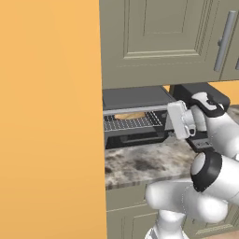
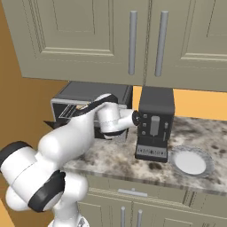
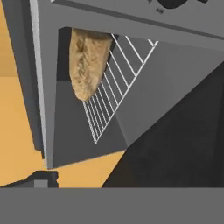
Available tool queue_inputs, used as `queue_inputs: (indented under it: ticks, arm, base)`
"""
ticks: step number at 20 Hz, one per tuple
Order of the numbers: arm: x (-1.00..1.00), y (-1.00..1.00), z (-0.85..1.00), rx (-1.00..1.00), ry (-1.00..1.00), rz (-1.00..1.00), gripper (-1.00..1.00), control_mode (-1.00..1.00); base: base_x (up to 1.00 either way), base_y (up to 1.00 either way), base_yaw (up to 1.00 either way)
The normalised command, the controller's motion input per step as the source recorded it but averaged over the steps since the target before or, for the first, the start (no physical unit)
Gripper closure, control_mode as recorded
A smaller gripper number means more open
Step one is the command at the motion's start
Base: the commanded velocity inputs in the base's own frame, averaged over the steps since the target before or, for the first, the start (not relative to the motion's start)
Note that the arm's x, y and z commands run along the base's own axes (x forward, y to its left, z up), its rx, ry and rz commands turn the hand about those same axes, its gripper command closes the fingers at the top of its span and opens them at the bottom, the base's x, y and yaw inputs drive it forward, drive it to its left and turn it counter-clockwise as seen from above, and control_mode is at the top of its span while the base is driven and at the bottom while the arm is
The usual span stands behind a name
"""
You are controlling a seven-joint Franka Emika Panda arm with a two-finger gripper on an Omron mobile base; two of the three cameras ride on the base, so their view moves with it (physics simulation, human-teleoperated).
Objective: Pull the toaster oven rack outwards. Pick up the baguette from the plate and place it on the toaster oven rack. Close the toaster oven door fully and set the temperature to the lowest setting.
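The toaster oven (image 1: 133, 98) stands on the counter under the wall cabinets, its door (image 1: 135, 138) let down in front. Inside, the tan baguette (image 1: 129, 115) lies on the silver wire rack (image 1: 133, 123). My gripper (image 1: 170, 123) hovers just off the oven's right front corner, open and with nothing in it. In the hand view, which is rolled, the baguette (image 3: 89, 61) rests on the rack (image 3: 114, 89), the dark door (image 3: 183, 140) is close at lower right, and one fingertip (image 3: 41, 178) shows at far lower left. The round plate (image 2: 191, 162) lies bare on the counter to the right.
A tall black appliance (image 2: 154, 124) stands right of the oven, between it and the plate. An orange wall (image 1: 49, 116) closes in the oven's left side. Upper cabinets (image 2: 133, 40) hang low above. The speckled counter (image 1: 144, 163) ends just before my base.
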Motion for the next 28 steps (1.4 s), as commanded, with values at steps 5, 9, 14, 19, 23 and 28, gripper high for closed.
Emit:
queue_inputs:
  ticks: [5,9,14,19,23,28]
  arm:
    - [0.18,0.54,0.36,0.10,-0.58,-0.15,-1.00,-1.00]
    - [0.15,0.66,0.41,0.15,-0.64,-0.23,-1.00,-1.00]
    - [0.36,0.71,0.61,0.18,-0.65,-0.27,-1.00,-1.00]
    - [0.56,0.72,0.58,0.17,-0.59,-0.28,-1.00,-1.00]
    - [0.67,0.65,0.17,0.09,-0.34,-0.28,-1.00,-1.00]
    - [0.53,0.40,0.12,0.04,-0.11,-0.27,-1.00,-1.00]
  base:
    - [0.00,0.00,0.00]
    - [0.00,0.00,0.00]
    - [0.00,0.00,0.00]
    - [0.00,0.00,0.00]
    - [0.00,0.00,0.00]
    - [0.00,0.00,0.00]
